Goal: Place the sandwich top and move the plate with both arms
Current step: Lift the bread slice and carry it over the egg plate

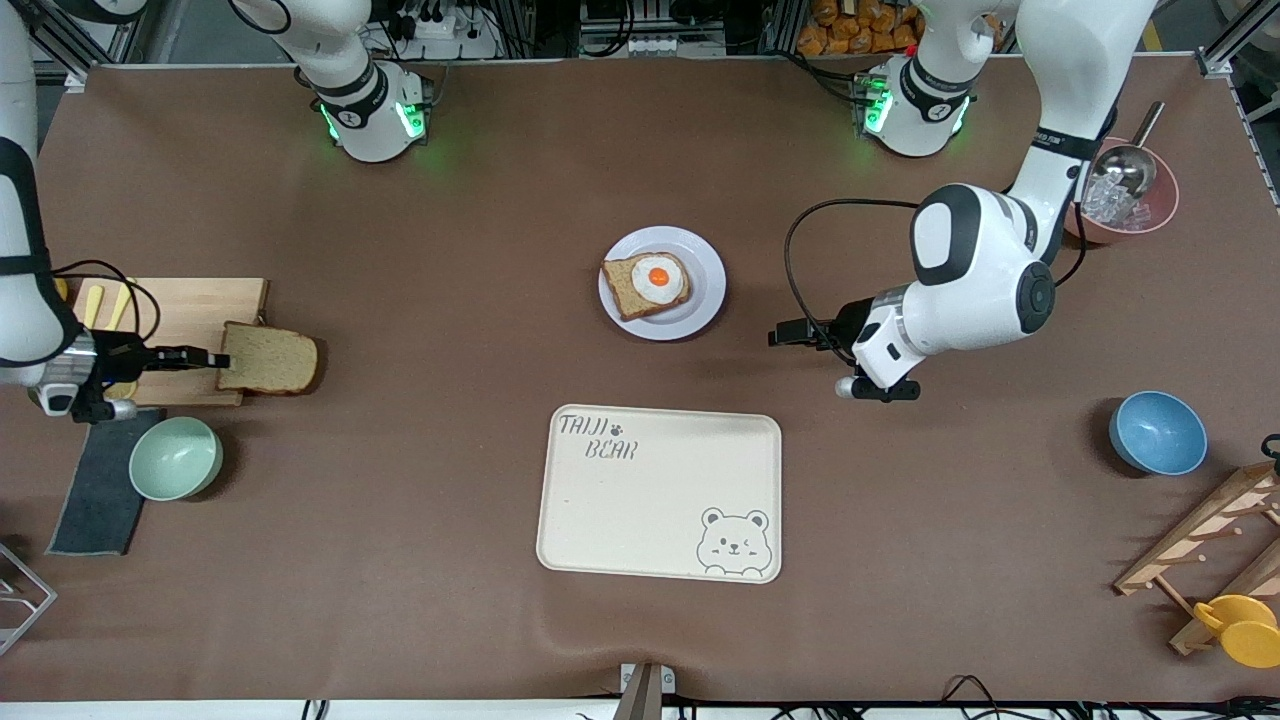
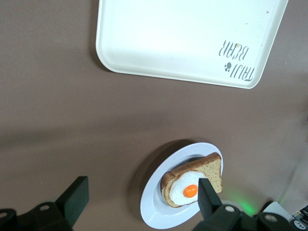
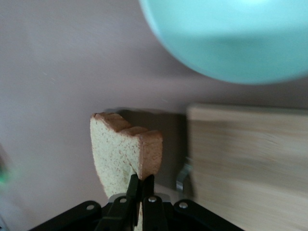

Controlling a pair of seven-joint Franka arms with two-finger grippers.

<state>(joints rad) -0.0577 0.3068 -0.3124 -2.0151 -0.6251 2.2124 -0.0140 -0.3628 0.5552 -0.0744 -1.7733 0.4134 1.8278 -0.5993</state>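
Observation:
My right gripper (image 1: 214, 358) is shut on one edge of the sandwich top (image 1: 268, 360), a plain brown bread slice, and holds it over the edge of a wooden cutting board (image 1: 180, 318) at the right arm's end. In the right wrist view the slice (image 3: 126, 156) hangs edge-on from the closed fingertips (image 3: 134, 185). The pale lavender plate (image 1: 703, 262) sits mid-table with a bread slice bearing a fried egg (image 1: 647, 285). My left gripper (image 1: 790, 335) is open and empty, beside the plate toward the left arm's end. In the left wrist view the plate (image 2: 161, 214) lies between its spread fingers (image 2: 208, 196).
A cream bear tray (image 1: 660, 493) lies nearer the front camera than the plate. A mint bowl (image 1: 176, 457) and grey cloth (image 1: 100, 490) sit near the cutting board. A blue bowl (image 1: 1157, 432), pink bowl with scoop (image 1: 1125, 195), wooden rack (image 1: 1210, 540) and yellow cup (image 1: 1240, 628) are at the left arm's end.

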